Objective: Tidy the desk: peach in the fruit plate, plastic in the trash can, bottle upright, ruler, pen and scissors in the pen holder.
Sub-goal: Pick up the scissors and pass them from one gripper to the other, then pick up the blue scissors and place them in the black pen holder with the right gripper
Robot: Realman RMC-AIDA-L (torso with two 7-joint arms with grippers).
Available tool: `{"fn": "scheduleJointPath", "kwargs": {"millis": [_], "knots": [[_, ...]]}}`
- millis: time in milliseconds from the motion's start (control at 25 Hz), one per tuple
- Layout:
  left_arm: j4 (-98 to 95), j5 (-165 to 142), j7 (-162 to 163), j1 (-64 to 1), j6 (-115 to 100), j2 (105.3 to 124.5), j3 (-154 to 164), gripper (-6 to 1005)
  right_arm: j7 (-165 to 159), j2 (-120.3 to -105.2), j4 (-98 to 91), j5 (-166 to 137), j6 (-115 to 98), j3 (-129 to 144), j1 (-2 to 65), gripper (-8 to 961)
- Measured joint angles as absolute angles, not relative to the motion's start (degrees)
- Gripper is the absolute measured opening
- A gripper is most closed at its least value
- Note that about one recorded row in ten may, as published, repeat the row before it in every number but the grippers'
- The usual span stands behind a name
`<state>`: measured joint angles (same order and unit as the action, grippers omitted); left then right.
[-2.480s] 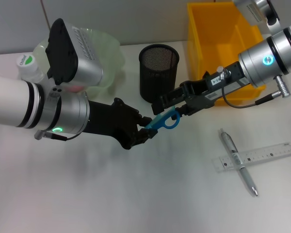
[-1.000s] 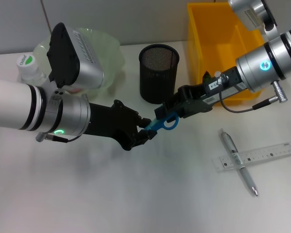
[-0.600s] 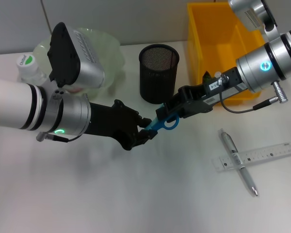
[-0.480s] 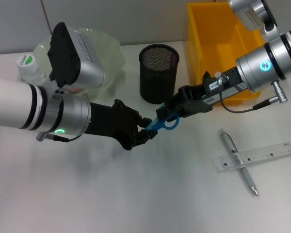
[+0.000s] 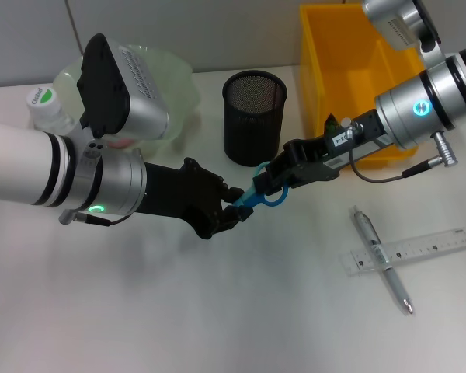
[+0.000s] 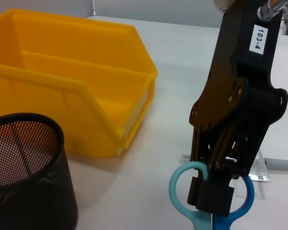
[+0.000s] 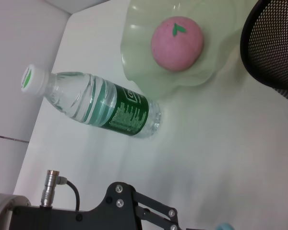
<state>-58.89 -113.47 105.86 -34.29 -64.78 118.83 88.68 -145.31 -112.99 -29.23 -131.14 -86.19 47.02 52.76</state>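
The peach (image 7: pixel 177 43) sits in the fruit plate (image 7: pixel 221 62) and the bottle (image 7: pixel 93 107) seems upright, while the left gripper (image 5: pixel 234 206) is clamped on the scissors (image 5: pixel 262 195) and the right gripper is closing on them, and pen (image 5: pixel 382 259) and ruler (image 5: pixel 419 250) remain on the desk (image 5: pixel 217 311).

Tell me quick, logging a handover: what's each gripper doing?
Left gripper: shut on the scissors' blade end.
Right gripper: closing on the scissors' handle.

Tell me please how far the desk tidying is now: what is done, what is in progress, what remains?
Done: the peach lies in the fruit plate, and the bottle stands upright beside it. In hand: the left arm holds the blue scissors above the table, the left end effector on the blades and the right end effector closing on the handles, near the pen holder. Left: scissors, pen and ruler. Plastic is visible.
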Motion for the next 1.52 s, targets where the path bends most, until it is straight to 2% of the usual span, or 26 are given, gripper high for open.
{"fn": "scheduleJointPath", "kwargs": {"millis": [320,1040,1440,1520], "knots": [[-58.88,-113.50,105.80,-34.39,-64.78,118.83,88.68,244,-144.27,-113.06,-29.36,-130.94,-86.22,47.01,52.61,87],[-58.10,-113.46,107.15,-35.26,-64.99,118.67,88.54,257,-144.05,-113.11,-29.36,-131.15,-86.05,47.07,52.73,86],[-58.71,-113.46,106.70,-34.81,-65.28,118.65,88.07,719,-144.05,-113.10,-29.36,-131.14,-86.32,47.02,52.77,99],[-58.87,-113.40,106.54,-34.42,-65.21,118.65,87.88,764,-144.08,-112.95,-29.35,-131.14,-86.61,47.02,52.80,102]]}}
